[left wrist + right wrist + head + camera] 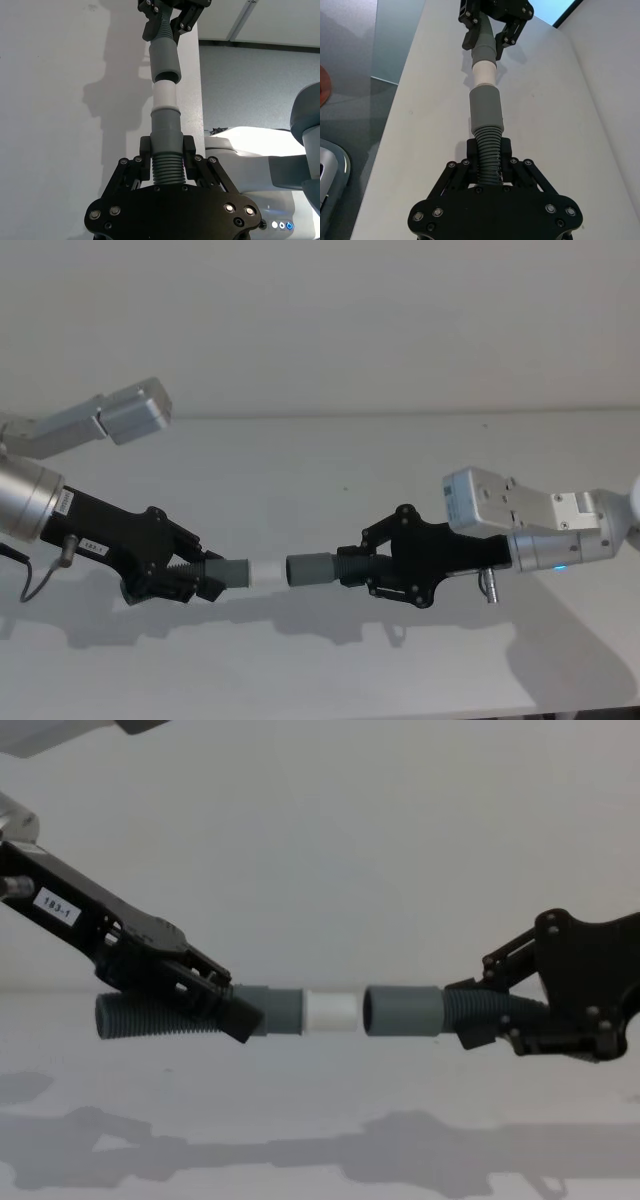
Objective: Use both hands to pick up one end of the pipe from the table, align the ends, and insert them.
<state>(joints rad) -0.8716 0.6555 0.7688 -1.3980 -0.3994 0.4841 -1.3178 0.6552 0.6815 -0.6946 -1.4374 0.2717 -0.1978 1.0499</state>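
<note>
Both hands hold the pipe above the table [330, 670]. My left gripper [205, 577] is shut on the ribbed part [140, 1017] of one hose piece, whose grey cuff [276, 1011] and white tube tip [330, 1010] point right. The right gripper [358, 566] is shut on the other ribbed piece [492, 1005], whose grey socket mouth [402, 1011] points left. The two ends face each other in one line, a narrow gap apart. In the left wrist view the white tip [165, 95] sits just before the socket [164, 62]. In the right wrist view the socket [486, 110] meets the tip [484, 75].
The white table's far edge [400, 415] meets a plain wall. Shadows of both arms lie on the surface [320, 1140] below the hoses. A silver arm link [135, 412] shows at the back left. The table's side edge [198, 100] drops to a grey floor.
</note>
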